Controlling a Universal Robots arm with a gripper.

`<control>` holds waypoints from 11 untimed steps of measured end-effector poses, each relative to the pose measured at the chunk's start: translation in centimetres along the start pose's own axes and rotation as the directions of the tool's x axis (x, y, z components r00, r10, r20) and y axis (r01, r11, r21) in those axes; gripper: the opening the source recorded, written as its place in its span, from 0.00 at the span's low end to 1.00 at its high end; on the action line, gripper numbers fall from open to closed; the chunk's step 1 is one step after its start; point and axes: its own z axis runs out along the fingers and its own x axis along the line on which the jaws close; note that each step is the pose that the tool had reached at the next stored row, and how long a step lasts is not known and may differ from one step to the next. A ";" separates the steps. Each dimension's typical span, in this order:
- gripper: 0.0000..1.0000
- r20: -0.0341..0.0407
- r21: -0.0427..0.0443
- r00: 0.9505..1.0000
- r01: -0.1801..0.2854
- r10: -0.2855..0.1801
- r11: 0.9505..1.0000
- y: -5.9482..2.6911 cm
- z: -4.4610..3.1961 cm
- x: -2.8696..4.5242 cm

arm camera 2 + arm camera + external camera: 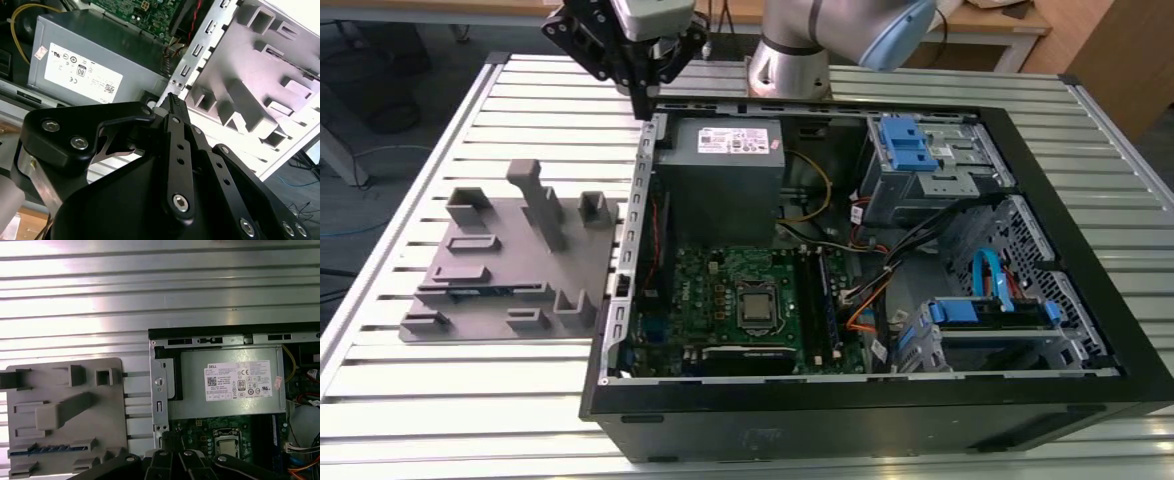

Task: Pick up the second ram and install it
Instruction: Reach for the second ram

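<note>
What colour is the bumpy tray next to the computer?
Grey; the tray shows best in the exterior view.

- Where does the exterior view look from?
- From high up on the near side. It looks down and across the whole open computer case (854, 425) on the table (467, 400), far enough back to see it all.
- And the first wrist view?
- It looks straight down from well above on the grey holder (65, 405) and the power box (225, 405).
- The second wrist view?
- It sits right behind the gripper (172, 100), very near, looking slantwise past it.
- What do they share?
- All three see the power box and the grey holder.
</note>
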 end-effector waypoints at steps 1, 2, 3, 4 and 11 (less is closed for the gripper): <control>0.11 0.000 0.000 1.000 0.000 0.000 1.000 -0.02 0.00 0.21; 0.11 0.000 0.000 1.000 0.000 0.000 1.000 -0.03 0.00 0.41; 0.11 0.000 0.000 1.000 0.000 0.000 1.000 -0.05 -0.01 0.62; 0.11 0.000 0.000 1.000 0.000 0.000 1.000 -0.06 -0.02 0.83; 0.11 0.000 0.000 1.000 0.000 0.000 1.000 -0.18 -0.05 2.35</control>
